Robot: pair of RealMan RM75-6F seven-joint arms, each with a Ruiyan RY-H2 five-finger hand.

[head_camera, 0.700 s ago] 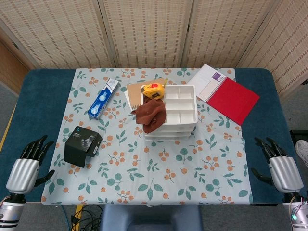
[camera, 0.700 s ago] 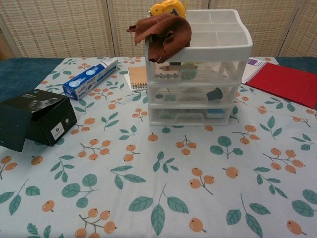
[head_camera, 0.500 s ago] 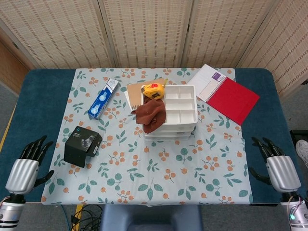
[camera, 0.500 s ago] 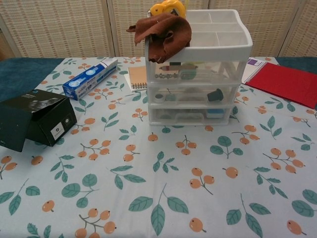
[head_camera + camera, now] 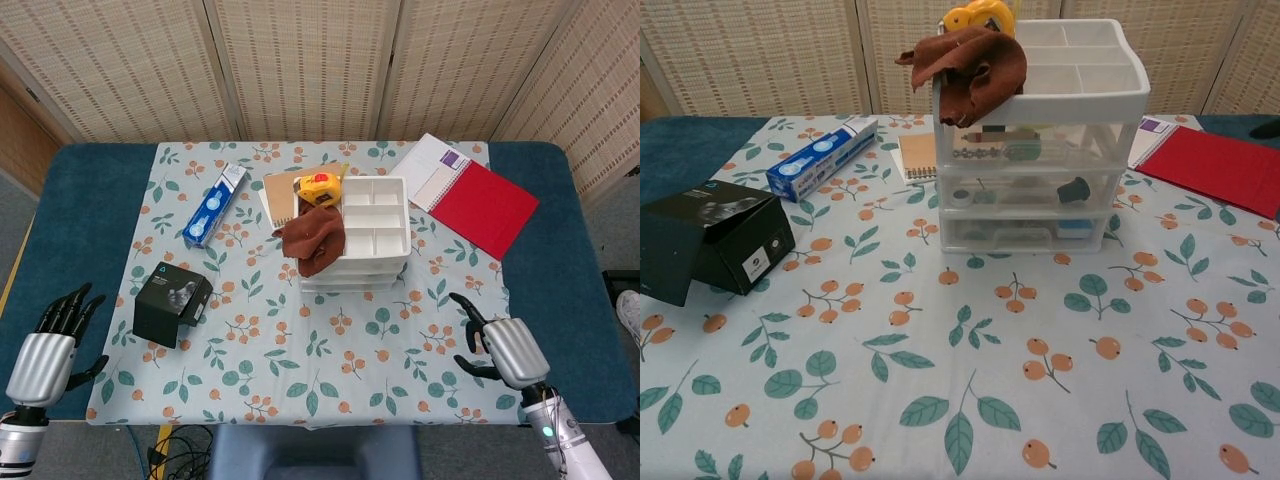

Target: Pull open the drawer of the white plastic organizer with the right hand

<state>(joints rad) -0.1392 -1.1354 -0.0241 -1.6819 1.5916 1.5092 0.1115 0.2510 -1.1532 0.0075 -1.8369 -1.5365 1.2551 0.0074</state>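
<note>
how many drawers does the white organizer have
3, stacked under the open top tray of the organizer: top drawer, middle drawer, bottom drawer. All look closed.

Right hand (image 5: 500, 345): over the near right part of the surface (image 5: 330, 390), fingers spread, holding nothing.
Organizer (image 5: 365, 240): ahead of the right hand and to its left, well apart; drawers (image 5: 1025, 190) stacked in its front, facing the near edge.
Cloth (image 5: 313, 240): draped over the organizer's top left corner.
Tape measure (image 5: 318, 186): just behind the cloth, at the organizer's far left corner.
Small notepad (image 5: 280, 198): flat, just left of the organizer.
Notebook (image 5: 475, 198): far ahead of the right hand, right of the organizer.
Tube box (image 5: 214, 205): left of the notepad.
Box (image 5: 172, 303): nearer than the tube box, far left of the right hand.
Left hand (image 5: 48, 350): at the near left edge, left of the box.
</note>
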